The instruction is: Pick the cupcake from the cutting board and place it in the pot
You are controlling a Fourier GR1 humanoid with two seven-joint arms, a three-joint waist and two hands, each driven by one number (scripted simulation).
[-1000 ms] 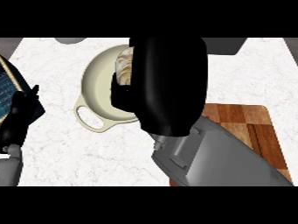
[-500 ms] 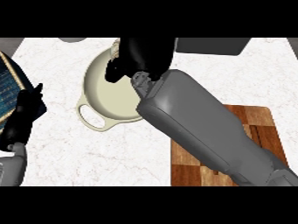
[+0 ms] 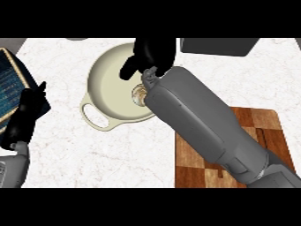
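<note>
Cupcake (image 3: 140, 93) sits in pot (image 3: 108, 86), by its right wall, half under my right forearm (image 3: 205, 123). Right hand (image 3: 151, 54) hangs slack over the far rim, holding nothing. Left hand (image 3: 28, 110) rests open near counter's (image 3: 114, 154) left edge. Risk: a low retreat could clip the rim and shove the pot.

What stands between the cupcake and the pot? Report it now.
Nothing visible. The cupcake already lies inside the pot, near its right wall, partly hidden by the right forearm. The right robot hand is open over the pot's far side.
</note>
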